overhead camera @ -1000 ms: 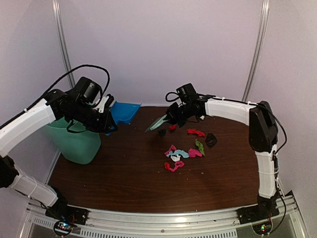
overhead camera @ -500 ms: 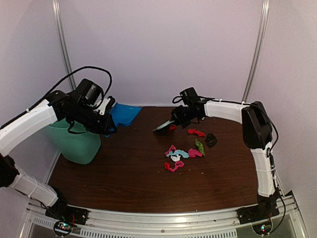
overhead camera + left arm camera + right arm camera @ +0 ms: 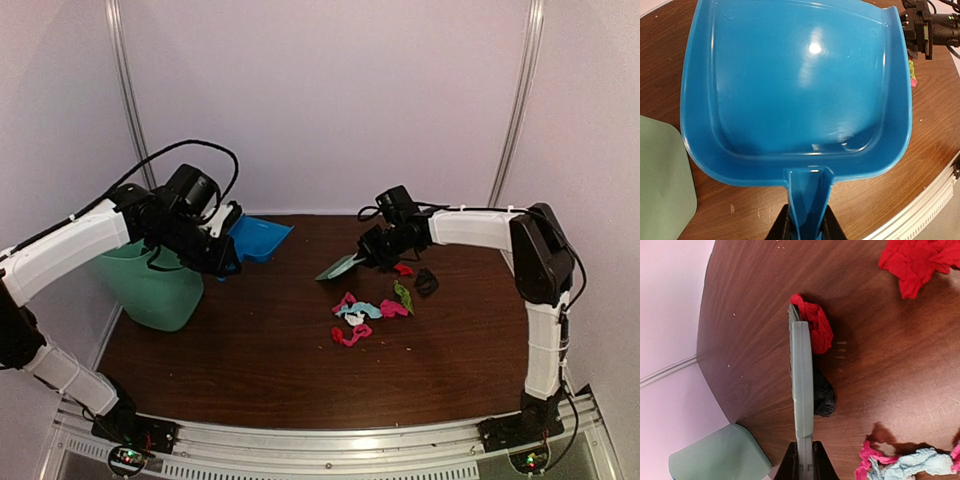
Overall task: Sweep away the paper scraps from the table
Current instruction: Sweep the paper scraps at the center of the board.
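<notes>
Since a sec ago my R arm has slid the brush [image 3: 802, 380] near-right, closer to the paper scraps [image 3: 368, 310]. My L arm has moved the dustpan [image 3: 800, 85] a bit right too.

Under it all the table [image 3: 230, 350] is dark brown wood w/ a silver metal edge [image 3: 330, 440] on the near side. Pale walls [image 3: 320, 100] stand behind.

My right gripper [image 3: 805, 462] is squeezed tight on the brush handle. My left gripper [image 3: 807, 227] is pinched on the dustpan handle, pan held over the far-left corner.

Most scraps lie in a bunch right of the table's middle. One red scrap [image 3: 815, 327] and one black scrap [image 3: 824, 397] sit right up against the brush.

Green bin [image 3: 160, 290] is at the left edge under my L arm; can't tell if it's on the table or beside it.
</notes>
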{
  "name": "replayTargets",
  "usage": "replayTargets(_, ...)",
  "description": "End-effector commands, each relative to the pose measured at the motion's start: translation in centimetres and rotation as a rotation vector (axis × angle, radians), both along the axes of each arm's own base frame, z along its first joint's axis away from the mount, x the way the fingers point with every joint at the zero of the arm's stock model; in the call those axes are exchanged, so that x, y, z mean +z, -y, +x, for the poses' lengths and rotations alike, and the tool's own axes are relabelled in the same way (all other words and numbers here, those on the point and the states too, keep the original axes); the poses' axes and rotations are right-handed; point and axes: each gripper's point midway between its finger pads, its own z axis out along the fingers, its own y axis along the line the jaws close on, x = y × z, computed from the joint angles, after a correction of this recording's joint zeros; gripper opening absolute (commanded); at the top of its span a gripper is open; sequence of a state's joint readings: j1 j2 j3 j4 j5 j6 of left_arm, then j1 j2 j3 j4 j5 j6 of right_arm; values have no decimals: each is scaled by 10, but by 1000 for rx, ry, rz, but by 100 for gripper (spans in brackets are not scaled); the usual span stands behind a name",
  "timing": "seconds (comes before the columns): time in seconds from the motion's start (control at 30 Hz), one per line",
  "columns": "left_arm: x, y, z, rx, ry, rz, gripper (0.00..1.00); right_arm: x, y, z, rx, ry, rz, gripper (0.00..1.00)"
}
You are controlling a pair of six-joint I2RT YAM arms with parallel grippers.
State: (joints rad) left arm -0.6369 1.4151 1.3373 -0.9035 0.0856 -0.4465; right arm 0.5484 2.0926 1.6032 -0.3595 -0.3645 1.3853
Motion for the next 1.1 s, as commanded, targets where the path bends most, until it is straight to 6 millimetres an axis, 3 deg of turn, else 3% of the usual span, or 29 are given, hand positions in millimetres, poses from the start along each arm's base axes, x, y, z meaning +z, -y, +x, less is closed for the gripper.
replayTargets(0.0, 8, 8, 8, -15, 55, -21, 0, -10, 19, -34, 39, -68, -73, 0)
replayTargets(0.27, -5, 14, -3, -29, 32, -15, 0, -12, 33, -76, 96, -101, -94, 0)
replayTargets(0.73, -39, 32, -45, -76, -9, -9, 0, -7, 59, -132, 185, -109, -169, 0)
replayTargets(1.07, -61, 38, -76, -123, -21, 53, 0, 24, 73, -155, 272, -39, -242, 0)
